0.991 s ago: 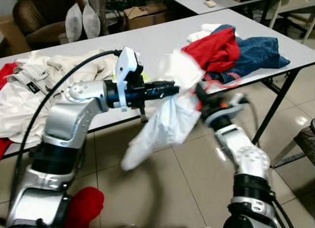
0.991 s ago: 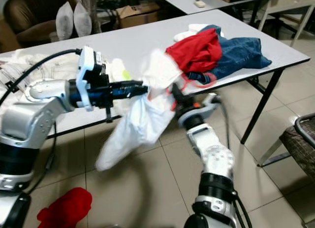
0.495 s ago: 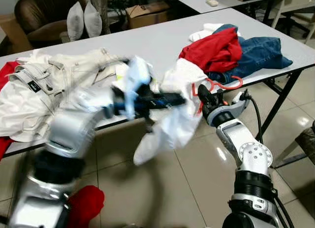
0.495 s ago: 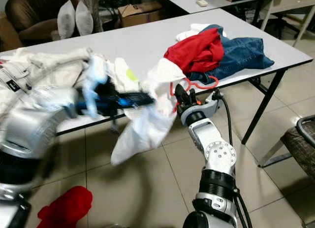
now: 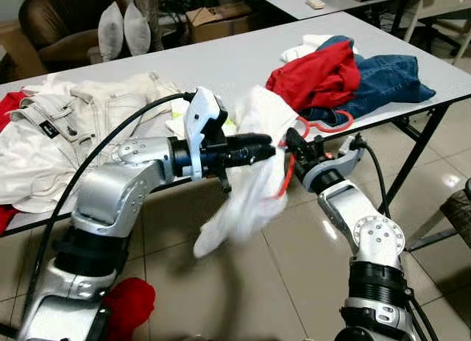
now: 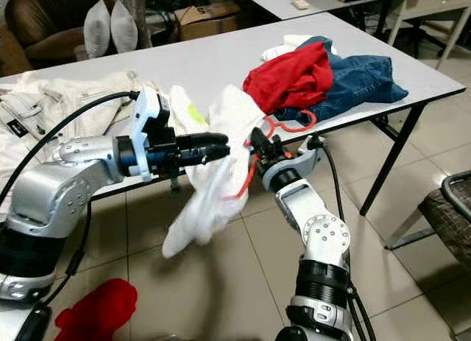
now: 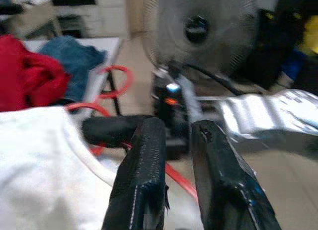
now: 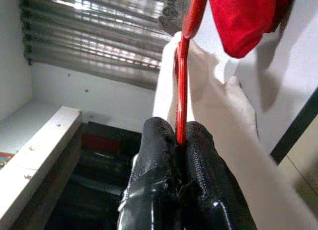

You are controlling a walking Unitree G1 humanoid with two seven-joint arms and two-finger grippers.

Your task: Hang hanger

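Note:
A red hanger [image 5: 324,122] is pinched near its hook by my right gripper [image 5: 292,138], which is shut on it in front of the table edge; its thin rod [image 8: 183,86] runs out from between the fingers. A white garment [image 5: 250,175] droops from the hanger toward the floor, blurred at its lower end. My left gripper [image 5: 268,143] reaches in from the left and meets the garment's top, its fingers [image 7: 141,175] close together with white cloth [image 7: 44,170] against them. The two grippers nearly touch.
The white table [image 5: 221,57] carries a cream clothes pile [image 5: 66,127] on the left and red [image 5: 324,72] and blue [image 5: 390,76] clothes on the right. A red cloth [image 5: 129,304] lies on the tiled floor. A chair [image 5: 460,208] stands at far right.
My left arm has swung and is sharp again, its gripper now right beside the right one. The garment hangs narrower and lower. The hanger's lower arm now shows against the cloth.

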